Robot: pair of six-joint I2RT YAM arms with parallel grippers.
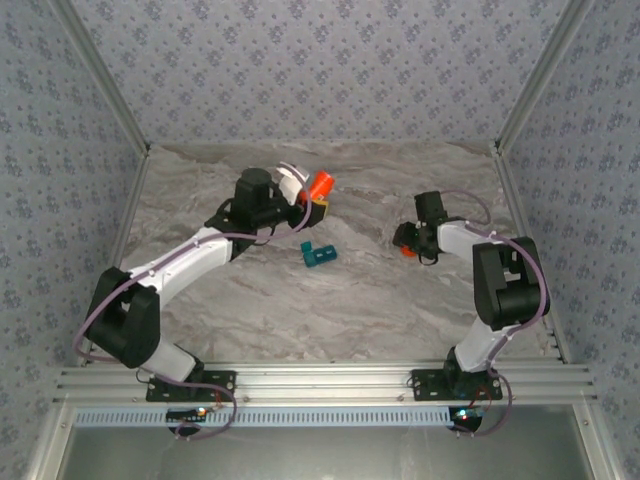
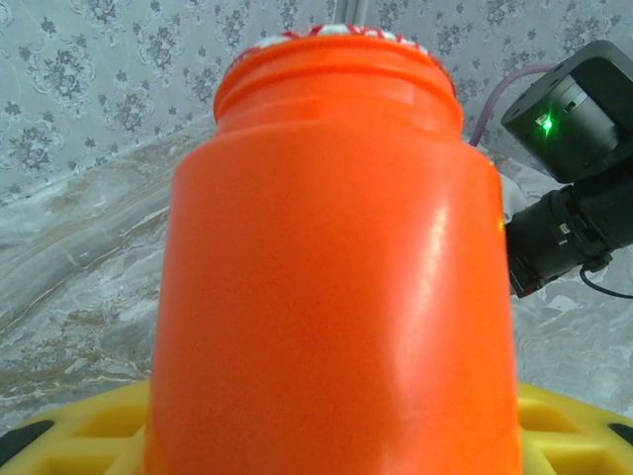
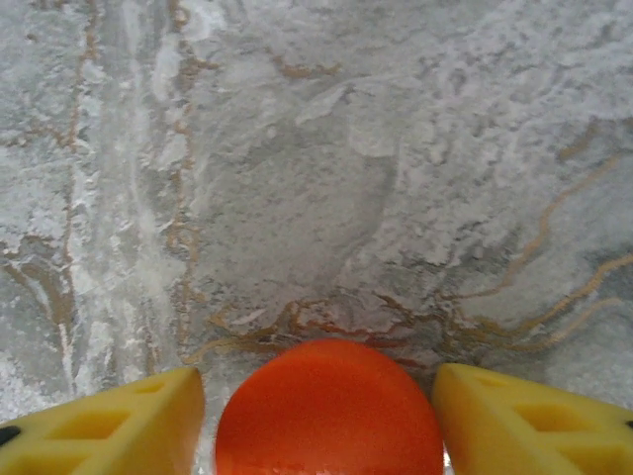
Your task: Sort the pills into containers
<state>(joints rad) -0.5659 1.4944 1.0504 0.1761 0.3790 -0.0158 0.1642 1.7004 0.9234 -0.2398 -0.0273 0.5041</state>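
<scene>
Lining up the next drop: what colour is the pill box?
The pill box is teal-blue; it shows best in the top view.

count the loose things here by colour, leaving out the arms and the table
orange: 2 (orange cylindrical plastic bottle, round orange plastic cap)
teal-blue: 1 (small flat teal-blue plastic pill box)
total: 3

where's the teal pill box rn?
Top view: the teal pill box lies on the table near its middle, just on the near side of the left gripper holding the orange bottle.
</scene>
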